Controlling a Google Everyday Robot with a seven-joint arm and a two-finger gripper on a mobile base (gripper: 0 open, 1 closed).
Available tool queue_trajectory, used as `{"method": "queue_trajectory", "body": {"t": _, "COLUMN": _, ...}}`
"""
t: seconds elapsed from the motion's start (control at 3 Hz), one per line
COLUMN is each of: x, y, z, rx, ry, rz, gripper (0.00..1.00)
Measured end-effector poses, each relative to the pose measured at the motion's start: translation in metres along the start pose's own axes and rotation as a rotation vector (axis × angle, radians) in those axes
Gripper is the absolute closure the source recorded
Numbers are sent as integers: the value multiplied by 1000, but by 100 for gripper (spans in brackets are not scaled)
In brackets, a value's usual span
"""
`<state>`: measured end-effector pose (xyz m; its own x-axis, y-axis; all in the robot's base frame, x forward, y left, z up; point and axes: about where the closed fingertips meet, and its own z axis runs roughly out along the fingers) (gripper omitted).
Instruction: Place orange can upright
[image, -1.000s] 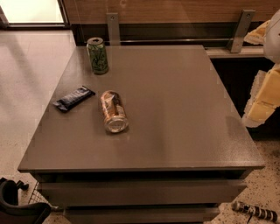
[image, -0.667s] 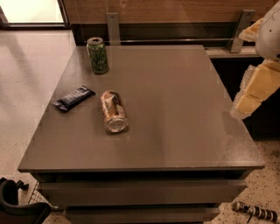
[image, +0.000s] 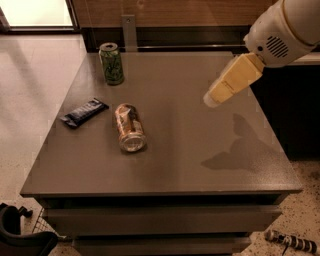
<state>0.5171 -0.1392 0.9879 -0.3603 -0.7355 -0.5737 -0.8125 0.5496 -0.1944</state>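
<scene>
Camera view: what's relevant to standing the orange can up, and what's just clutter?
Job: orange can, on its side, left of centre on the table; gripper, in the air over the table's right side, apart from the can.
Clutter: green can, upright at back left; dark bar, flat, left of the orange can.

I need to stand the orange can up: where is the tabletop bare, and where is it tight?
Barest: centre and right half of the table, from the orange can to the right edge, with the gripper above it. The front strip is bare too. Tight: the left side, with green can, dark snack bar and orange can.
</scene>
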Motion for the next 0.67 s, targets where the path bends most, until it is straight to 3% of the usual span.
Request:
{"method": "queue_trajectory", "body": {"t": 0.33, "x": -27, "y": -1, "z": 18, "rx": -4, "ry": -17, "rz": 130, "gripper": 0}}
{"method": "queue_trajectory", "body": {"t": 0.67, "x": -43, "y": -3, "z": 42, "rx": -6, "ry": 41, "rz": 224, "gripper": 0}}
